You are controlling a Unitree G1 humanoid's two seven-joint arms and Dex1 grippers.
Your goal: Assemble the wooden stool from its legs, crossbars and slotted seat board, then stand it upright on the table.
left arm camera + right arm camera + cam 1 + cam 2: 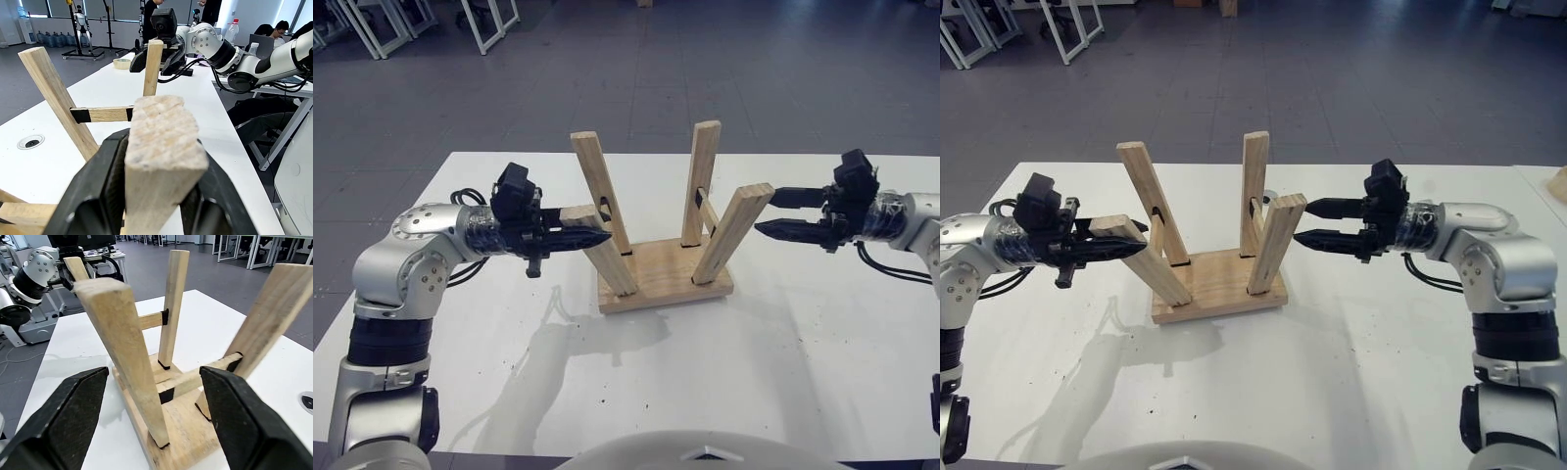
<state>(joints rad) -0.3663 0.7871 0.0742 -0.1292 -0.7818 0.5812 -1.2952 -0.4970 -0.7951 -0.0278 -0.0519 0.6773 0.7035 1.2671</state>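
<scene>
Left eye view: a stool leg (612, 259) is being pinched by the left gripper (597, 238), the right gripper (767, 212) spread nearby. Upending is likely being awaited.

Pale wooden stool (651, 266) inverted on table (783, 372): seat board (668, 284) flat, 4 legs (732, 233) splayed upward, crossbars (100, 114) fitted.

The stool (662, 275) sits on table (783, 372) between left gripper (598, 237) and right gripper (769, 212).

We see a robotics lab: another robot (79, 22) on a stand, water jugs (41, 36), white desks (377, 29), grey floor (783, 69).
</scene>
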